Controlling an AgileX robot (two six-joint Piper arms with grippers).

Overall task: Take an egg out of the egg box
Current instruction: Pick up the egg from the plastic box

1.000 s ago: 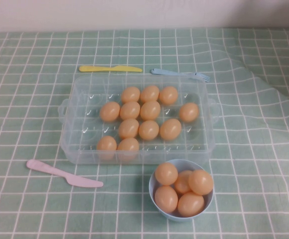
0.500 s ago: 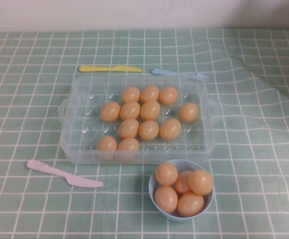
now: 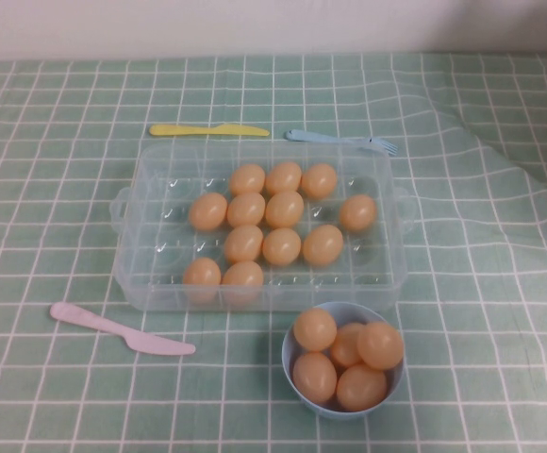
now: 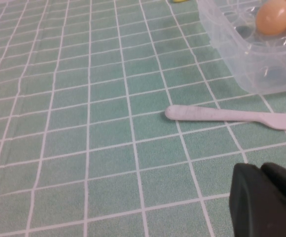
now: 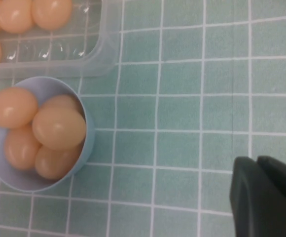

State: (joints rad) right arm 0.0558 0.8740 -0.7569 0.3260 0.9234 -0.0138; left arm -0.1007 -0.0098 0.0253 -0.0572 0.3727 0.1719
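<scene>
The clear plastic egg box sits mid-table and holds several orange-tan eggs in its dimples. Neither gripper shows in the high view. In the left wrist view my left gripper is shut and empty, low over the cloth, short of the box's near left corner, where a few eggs show. In the right wrist view my right gripper is shut and empty over bare cloth, to the right of the bowl and away from the box and its eggs.
A light-blue bowl with several eggs stands just in front of the box; it also shows in the right wrist view. A pink plastic knife lies front left and shows in the left wrist view. A yellow knife and a blue fork lie behind the box.
</scene>
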